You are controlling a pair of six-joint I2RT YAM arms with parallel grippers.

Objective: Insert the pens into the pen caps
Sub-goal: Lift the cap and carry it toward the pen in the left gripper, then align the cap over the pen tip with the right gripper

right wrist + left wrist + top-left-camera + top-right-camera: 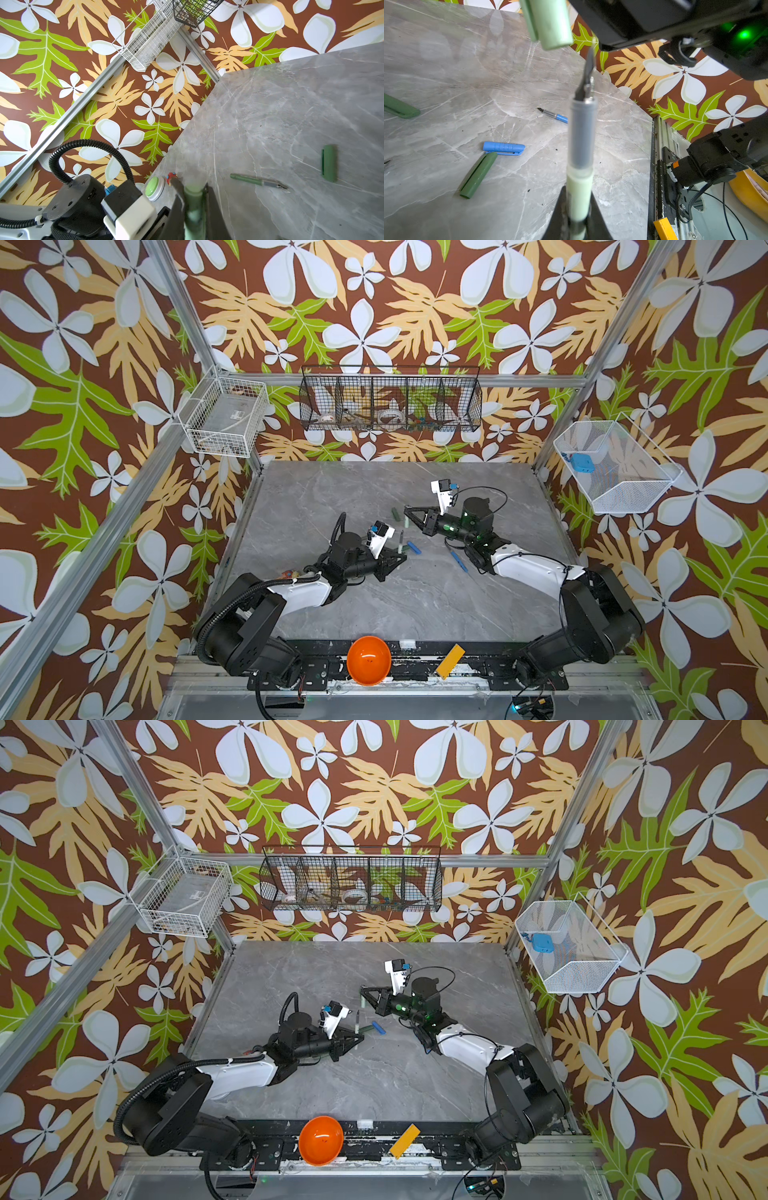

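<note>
My left gripper (578,209) is shut on a pale green pen (581,145), held upright with its dark nib pointing up. In both top views this pen (401,541) (357,1020) rises from the left gripper (401,558). My right gripper (193,205) (409,512) is shut on a pale green pen cap (193,199) (550,22) that hangs open end down. The nib sits just beside and below its mouth, apart from it. On the table lie a blue cap (504,148), a dark green cap (478,175), another dark green cap (329,163), a blue pen (553,115) and a dark green pen (258,181).
An orange bowl (369,659) and a yellow block (450,660) sit on the front rail. A green button (154,188) and a small red toy (171,175) lie by the left arm. Wire baskets (390,400) hang on the walls.
</note>
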